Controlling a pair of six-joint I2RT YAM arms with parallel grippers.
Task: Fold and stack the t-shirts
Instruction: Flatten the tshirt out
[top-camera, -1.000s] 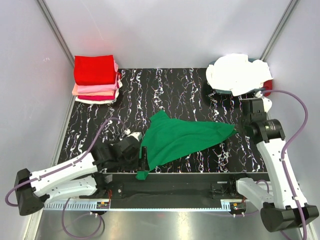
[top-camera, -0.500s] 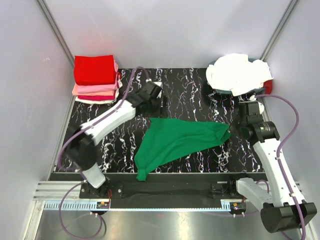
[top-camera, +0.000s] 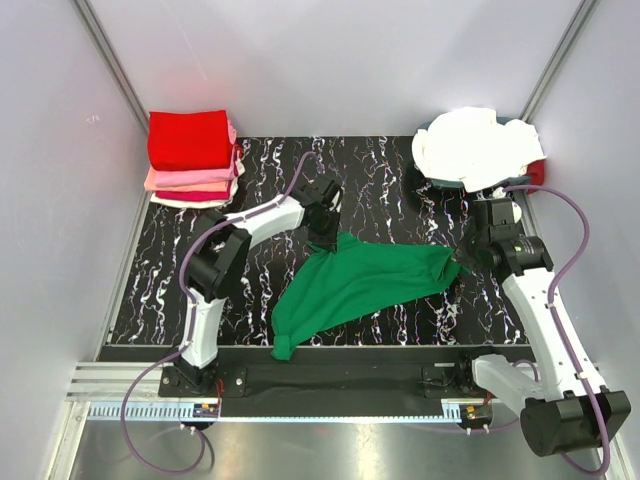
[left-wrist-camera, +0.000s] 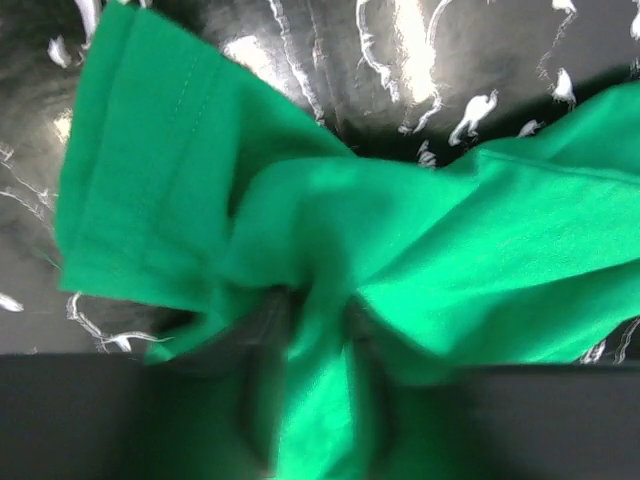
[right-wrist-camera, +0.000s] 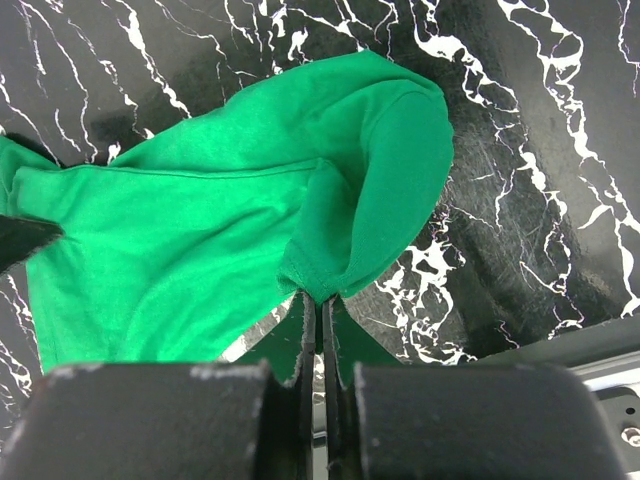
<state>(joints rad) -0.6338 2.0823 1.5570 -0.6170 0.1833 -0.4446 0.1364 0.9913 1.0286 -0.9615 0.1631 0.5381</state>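
We have two arms. Our left arm (top-camera: 262, 218), its foot at 7 o'clock in the top view, is made of smooth white tubes with round black joints. Our right arm (top-camera: 545, 310), at 4 o'clock, looks the same, with a chunky black foot. A thin purple cable (top-camera: 586, 228) loops along each arm. Our right gripper (right-wrist-camera: 320, 305) has two thin, flat, dark fingers on a scuffed black block.

Right tool (right-wrist-camera: 320, 308) pinching the green t-shirt (right-wrist-camera: 190, 225)
Its two dark fingers are pressed together on a hemmed edge of the shirt. Above the pinch the cloth curls into a rounded fold, then spreads leftward in soft wrinkles over the glossy black, white-veined mat (right-wrist-camera: 540, 150).
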